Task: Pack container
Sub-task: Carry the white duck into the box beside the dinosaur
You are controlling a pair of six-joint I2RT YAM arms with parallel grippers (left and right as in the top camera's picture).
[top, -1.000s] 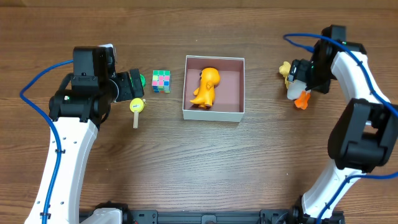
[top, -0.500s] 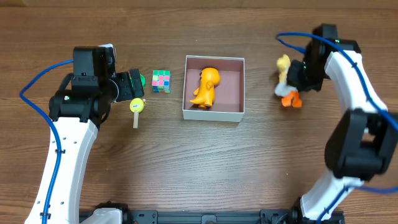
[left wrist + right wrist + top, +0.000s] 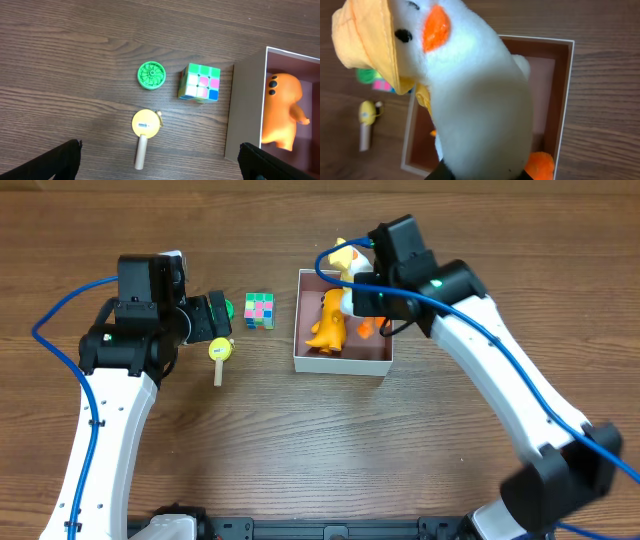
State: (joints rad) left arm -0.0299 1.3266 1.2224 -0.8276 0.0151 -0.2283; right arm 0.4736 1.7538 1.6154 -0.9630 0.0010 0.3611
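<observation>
White container [image 3: 340, 364] sits under the right gripper [image 3: 372, 292], which clamps a plush duck [image 3: 475, 100] above it. An orange toy [image 3: 330, 322] lies inside the container. The left gripper [image 3: 208, 320] hangs spread wide, a cube [image 3: 200, 82] just ahead of it.

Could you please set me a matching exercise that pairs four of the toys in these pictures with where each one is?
Toys:
1. plush duck
2. orange figure
3. puzzle cube
4. green disc

Places:
A. lying inside the container
B. on the table, beside the container's left wall
C. held up above the container
D. on the table, left of the cube

Pairs: 1-C, 2-A, 3-B, 4-D.
</observation>
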